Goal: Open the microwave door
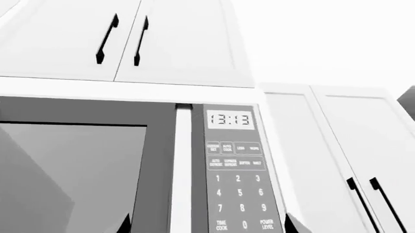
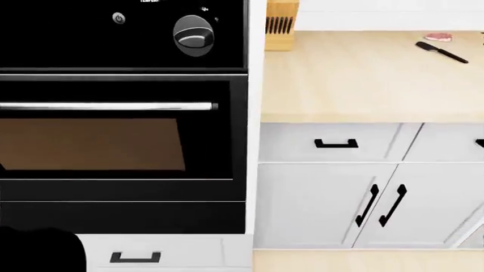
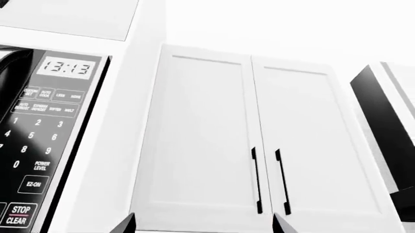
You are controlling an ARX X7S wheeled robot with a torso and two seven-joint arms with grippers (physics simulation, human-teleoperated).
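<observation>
The microwave door (image 1: 77, 165) is shut, with a dark window and a white vertical handle (image 1: 181, 170) along its edge beside the keypad panel (image 1: 236, 184), whose display reads 13:13. My left gripper (image 1: 207, 226) is open just in front of the microwave. Its two dark fingertips (image 1: 123, 224) straddle the handle and keypad without touching them. My right gripper (image 3: 202, 226) is also open and holds nothing. It points at white cabinet doors (image 3: 259, 136), with the microwave keypad (image 3: 39, 141) off to one side. Neither gripper nor the microwave shows in the head view.
White upper cabinets (image 1: 123, 39) with black handles sit above the microwave, and more cabinets (image 1: 337, 155) stand beside it. The head view shows a black oven (image 2: 121, 141), a wooden counter (image 2: 363, 79) with a knife block (image 2: 281, 22) and a spatula (image 2: 441, 52), and drawers below.
</observation>
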